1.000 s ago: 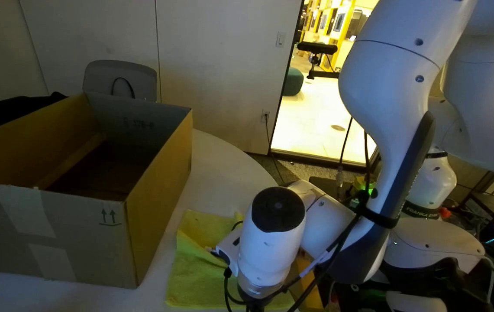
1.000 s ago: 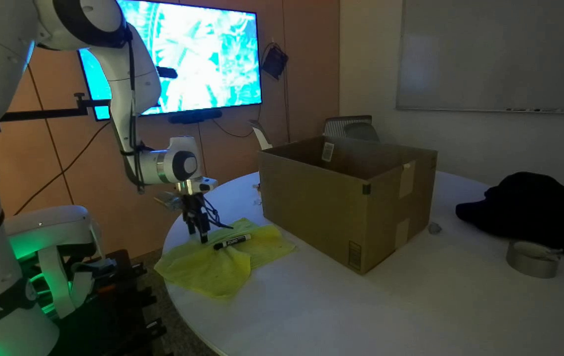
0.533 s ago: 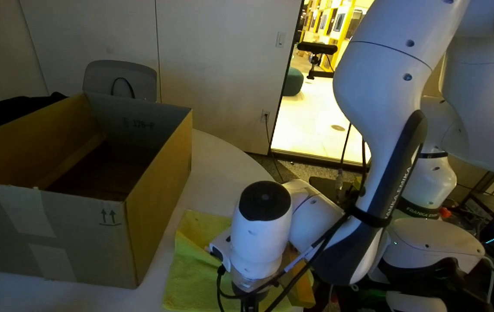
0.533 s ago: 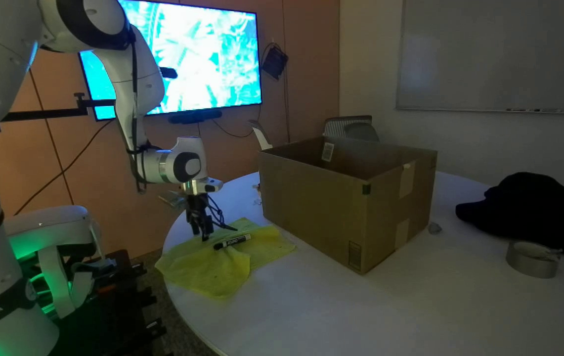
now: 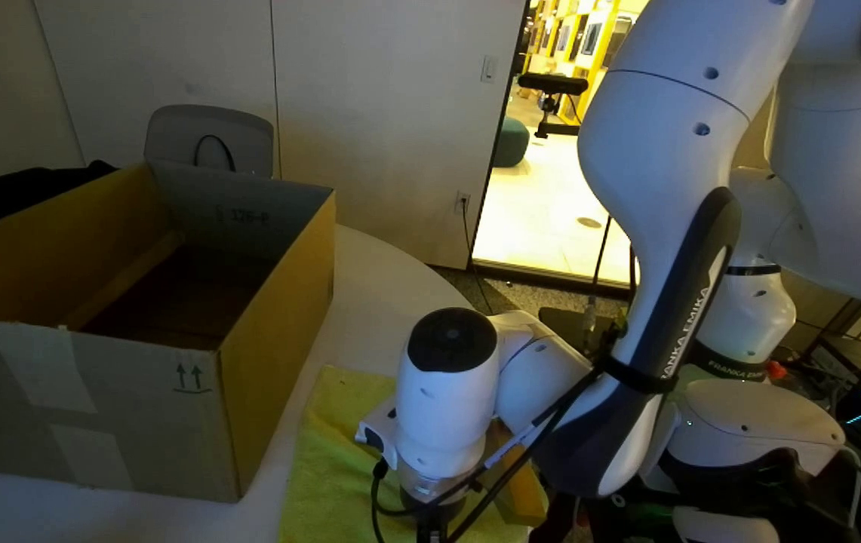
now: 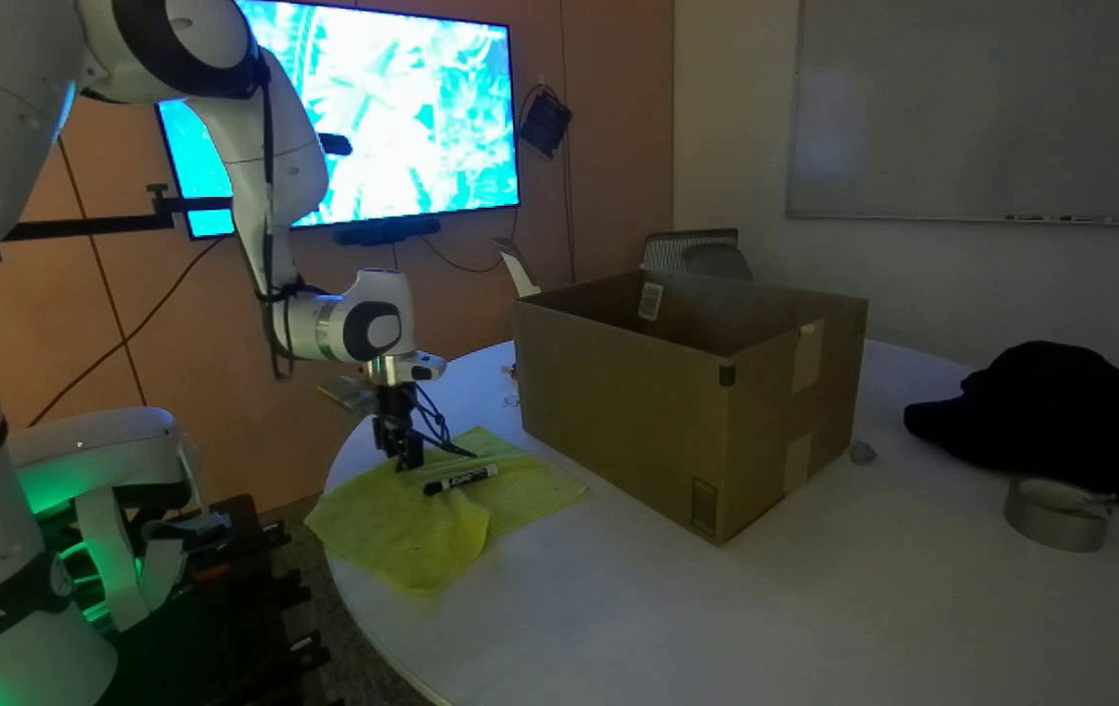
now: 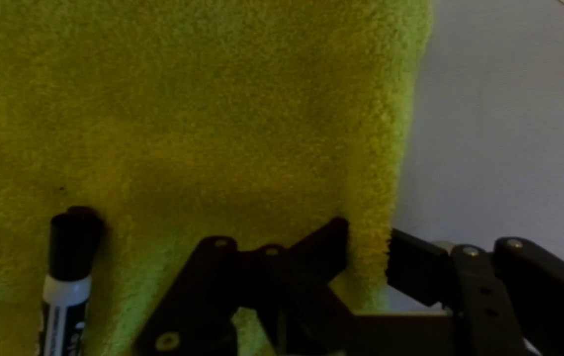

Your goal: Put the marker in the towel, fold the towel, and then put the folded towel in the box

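The yellow-green towel (image 6: 422,549) lies spread on the white table, with a soft fold near its middle. On top of it rests the dark marker (image 6: 461,479), white-banded behind its black cap. In the wrist view the marker (image 7: 70,252) lies left of the gripper, apart from it. My gripper (image 7: 368,249) has come together on the edge of the towel (image 7: 202,123), a bunched strip of cloth pinched between its fingertips. In an exterior view the arm hides the marker and part of the towel (image 5: 339,430). The open cardboard box (image 6: 618,412) stands beside the towel.
On the table beyond the box are a roll of tape (image 6: 1057,513), a black cloth item (image 6: 1059,422) and a small crumpled piece (image 6: 862,452). The round table's edge (image 6: 363,628) runs close to the towel. Cables hang from the arm.
The gripper has moved slightly and its jaws have come together on the towel's edge. The towel's raised fold has flattened a little and shifted. Marker and box stay put.
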Available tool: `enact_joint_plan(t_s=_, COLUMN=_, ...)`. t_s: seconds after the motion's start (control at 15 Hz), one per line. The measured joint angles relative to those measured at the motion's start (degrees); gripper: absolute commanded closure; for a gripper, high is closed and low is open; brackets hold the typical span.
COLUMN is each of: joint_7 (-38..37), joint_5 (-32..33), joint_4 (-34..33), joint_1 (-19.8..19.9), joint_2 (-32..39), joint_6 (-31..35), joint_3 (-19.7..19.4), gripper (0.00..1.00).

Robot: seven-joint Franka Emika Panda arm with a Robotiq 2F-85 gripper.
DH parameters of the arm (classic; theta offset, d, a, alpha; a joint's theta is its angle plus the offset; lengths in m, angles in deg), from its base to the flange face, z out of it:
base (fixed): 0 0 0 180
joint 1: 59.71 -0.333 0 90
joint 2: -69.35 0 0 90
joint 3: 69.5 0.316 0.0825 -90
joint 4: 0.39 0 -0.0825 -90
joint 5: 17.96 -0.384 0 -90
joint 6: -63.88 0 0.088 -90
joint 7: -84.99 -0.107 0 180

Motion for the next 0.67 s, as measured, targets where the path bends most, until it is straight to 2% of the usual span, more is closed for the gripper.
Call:
enact_joint_plan(t_s=0.33, joint_7=0.38, joint_5=-0.04, joint_4=0.17, joint_1=-0.06, joint_2=-0.34, joint_6=-0.06, joint_3=-0.61, gripper=1.0)
enact_joint_plan(t_s=0.67, joint_7=-2.89, joint_5=0.86, joint_4=4.1, joint_1=-1.73, joint_2=-5.24, joint_6=1.95, joint_3=-6.5, gripper=0.98)
